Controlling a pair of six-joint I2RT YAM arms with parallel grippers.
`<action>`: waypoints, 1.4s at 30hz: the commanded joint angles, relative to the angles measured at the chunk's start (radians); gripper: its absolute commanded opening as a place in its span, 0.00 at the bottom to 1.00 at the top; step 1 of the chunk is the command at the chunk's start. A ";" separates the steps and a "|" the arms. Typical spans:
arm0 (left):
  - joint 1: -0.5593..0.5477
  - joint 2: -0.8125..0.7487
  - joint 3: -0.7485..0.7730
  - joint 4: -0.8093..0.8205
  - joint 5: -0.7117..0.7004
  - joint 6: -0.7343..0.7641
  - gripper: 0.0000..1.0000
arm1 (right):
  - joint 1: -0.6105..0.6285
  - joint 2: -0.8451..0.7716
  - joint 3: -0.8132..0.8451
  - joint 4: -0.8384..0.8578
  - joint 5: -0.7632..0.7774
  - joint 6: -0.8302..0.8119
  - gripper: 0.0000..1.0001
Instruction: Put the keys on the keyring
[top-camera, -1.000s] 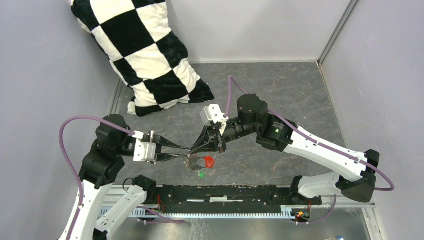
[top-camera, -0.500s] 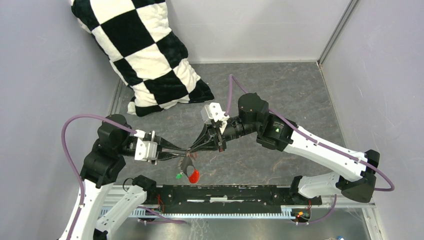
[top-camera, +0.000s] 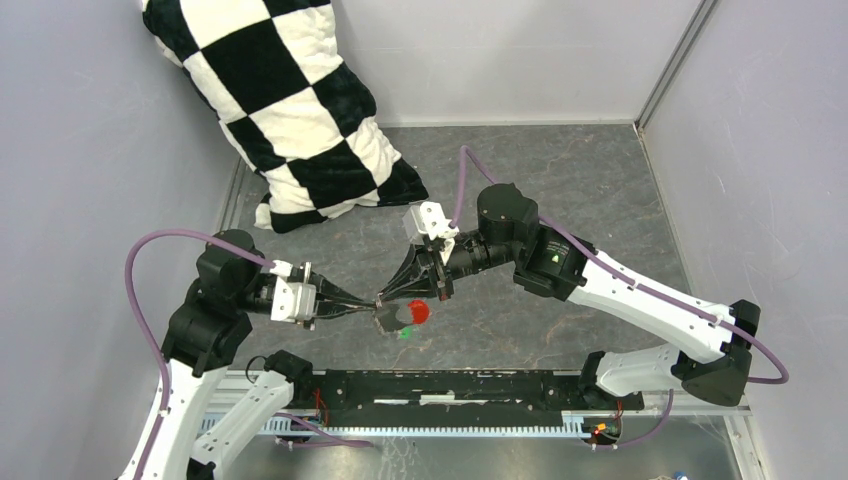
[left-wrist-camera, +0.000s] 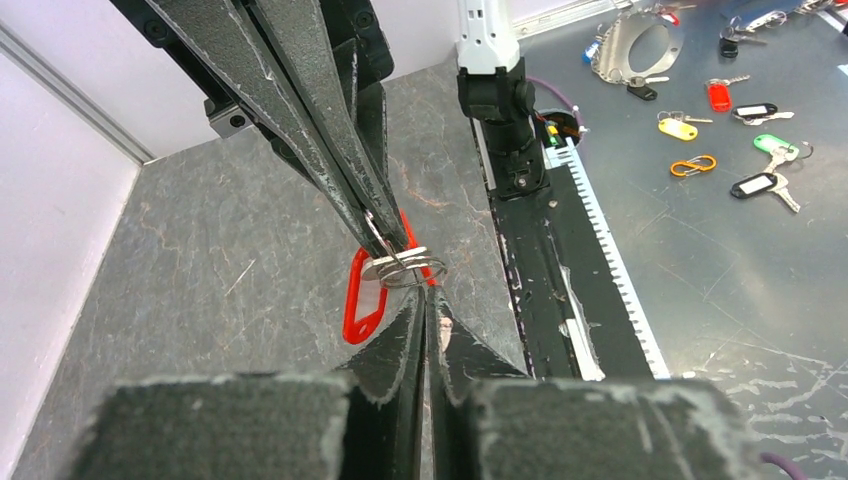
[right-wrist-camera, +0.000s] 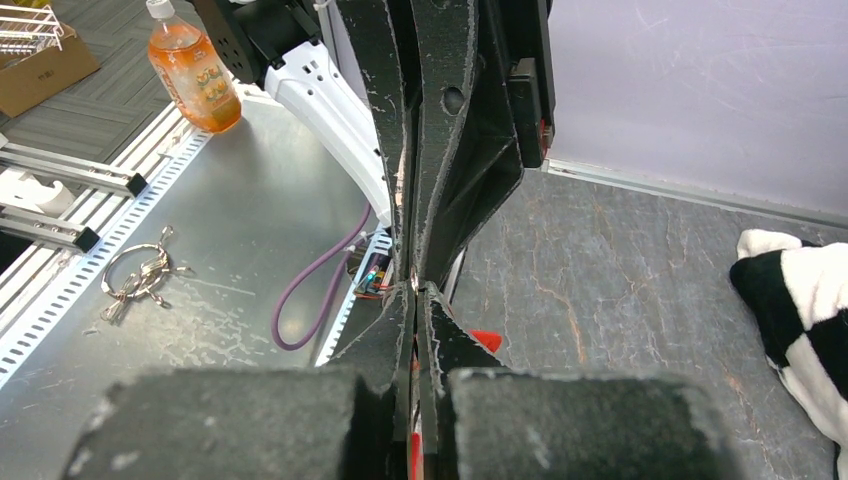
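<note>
Left hand (top-camera: 368, 304), right hand (top-camera: 392, 294) clamped, tips meeting.

no legible writing in any of the three views. orange drink bottle (right-wrist-camera: 193, 68), standing on the metal bench (right-wrist-camera: 230, 230): it has a label band, but the print is too blurred to read. loose key tags lying on the same bench, black (left-wrist-camera: 755, 108), green (left-wrist-camera: 771, 143) and yellow (left-wrist-camera: 677, 127): the inserts are too small to make out. long red tag (left-wrist-camera: 362, 300) hanging from the keyring (left-wrist-camera: 405, 268): no lettering can be made out in its window.
</note>
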 joint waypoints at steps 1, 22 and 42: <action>-0.001 0.005 0.008 -0.002 -0.032 -0.006 0.11 | -0.004 -0.017 0.003 0.044 -0.012 -0.001 0.00; 0.000 0.000 -0.027 0.085 -0.053 -0.107 0.36 | -0.004 0.010 0.001 0.082 -0.057 0.023 0.00; -0.001 0.001 -0.018 0.088 0.019 -0.176 0.23 | -0.010 0.000 0.021 0.024 0.010 -0.015 0.00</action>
